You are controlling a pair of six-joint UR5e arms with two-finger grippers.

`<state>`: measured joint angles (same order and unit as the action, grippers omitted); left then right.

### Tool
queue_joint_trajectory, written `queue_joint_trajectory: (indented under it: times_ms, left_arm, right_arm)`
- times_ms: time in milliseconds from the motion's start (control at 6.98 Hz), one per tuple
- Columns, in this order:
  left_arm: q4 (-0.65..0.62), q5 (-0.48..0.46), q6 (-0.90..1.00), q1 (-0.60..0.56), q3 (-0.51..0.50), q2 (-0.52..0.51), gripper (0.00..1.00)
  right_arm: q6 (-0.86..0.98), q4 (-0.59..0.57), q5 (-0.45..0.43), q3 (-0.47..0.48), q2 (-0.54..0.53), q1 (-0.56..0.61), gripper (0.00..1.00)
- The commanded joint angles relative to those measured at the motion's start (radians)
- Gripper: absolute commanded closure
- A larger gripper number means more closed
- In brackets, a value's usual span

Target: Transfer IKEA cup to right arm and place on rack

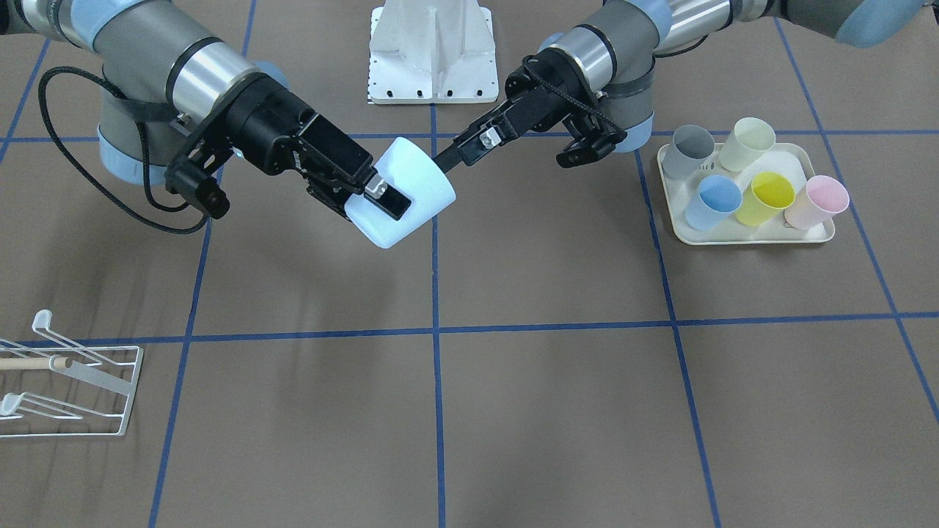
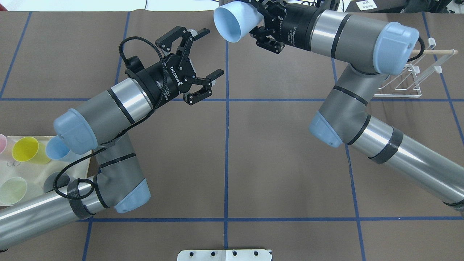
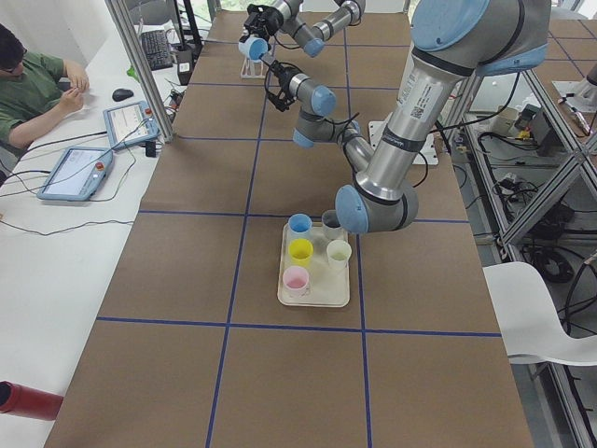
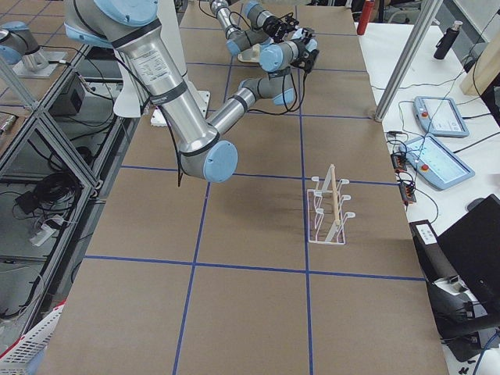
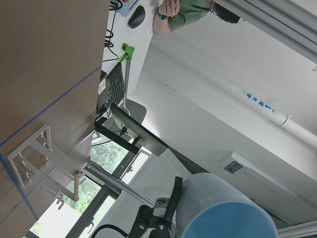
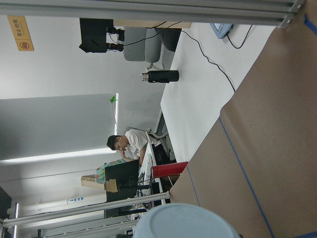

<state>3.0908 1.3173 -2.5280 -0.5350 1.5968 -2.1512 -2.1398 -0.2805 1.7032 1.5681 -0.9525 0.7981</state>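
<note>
Item, IKEA cup: pale blue; you see it held above the table's middle, tipped on its side, mouth towards the left gripper.
Item, right gripper: clamped across the cup's wall; the large cable loop hangs from its arm.
Item, left gripper: jaws spread wide, just beside the cup's mouth; whether a fingertip touches the rim you cannot tell.
Item, rack: white wire with a wooden dowel; on the table at the right arm's side, well apart from the cup.
Item, tray: cream; five coloured cups on it, at the left arm's side.
</note>
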Motion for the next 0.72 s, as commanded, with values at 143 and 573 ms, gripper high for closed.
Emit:
queue_joint_trajectory:
  times_ms: [143, 573]
  left_arm:
    - [-0.023, 0.010, 0.164, -0.016, 0.000, 0.008, 0.00]
    - [-0.071, 0.061, 0.399, -0.032, 0.012, 0.076, 0.00]
  right_arm:
    - [0.111, -0.078, 0.009, -0.057, -0.003, 0.131, 1.00]
    - [0.563, -0.271, 0.026, -0.033, -0.086, 0.237, 1.00]
